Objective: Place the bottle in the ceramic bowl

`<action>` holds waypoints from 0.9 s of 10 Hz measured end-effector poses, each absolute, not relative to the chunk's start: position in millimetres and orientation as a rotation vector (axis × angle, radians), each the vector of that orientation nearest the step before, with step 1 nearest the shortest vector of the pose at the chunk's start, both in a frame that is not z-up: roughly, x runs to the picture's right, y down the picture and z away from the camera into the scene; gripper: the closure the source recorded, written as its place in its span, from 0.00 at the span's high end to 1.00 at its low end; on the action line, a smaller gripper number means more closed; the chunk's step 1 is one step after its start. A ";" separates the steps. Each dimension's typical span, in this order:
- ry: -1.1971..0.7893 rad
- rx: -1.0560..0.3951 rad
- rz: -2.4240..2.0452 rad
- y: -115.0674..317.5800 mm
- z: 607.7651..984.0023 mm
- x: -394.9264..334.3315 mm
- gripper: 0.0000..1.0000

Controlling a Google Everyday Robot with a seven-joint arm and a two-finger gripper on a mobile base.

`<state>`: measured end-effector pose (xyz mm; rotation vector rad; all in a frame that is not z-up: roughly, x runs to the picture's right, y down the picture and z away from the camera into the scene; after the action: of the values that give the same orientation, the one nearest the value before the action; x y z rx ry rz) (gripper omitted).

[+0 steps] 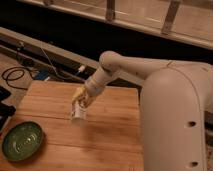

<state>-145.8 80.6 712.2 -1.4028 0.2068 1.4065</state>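
The small white bottle hangs in my gripper over the middle of the wooden table, held well above the surface. The gripper is shut on the bottle's upper part, with yellowish fingers around it. The green ceramic bowl sits on the table's front left corner, well to the left of and nearer than the bottle. The bowl holds nothing that I can see.
My white arm reaches in from the right, and its thick upper part stands at the table's right edge. Black cables lie on the floor beyond the table's left end. A rail runs behind the table.
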 end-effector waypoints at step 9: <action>0.198 -1.533 0.962 145.1 670.7 -327.1 0.00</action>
<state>-327.1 145.1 670.7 -1.5331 0.1984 0.9615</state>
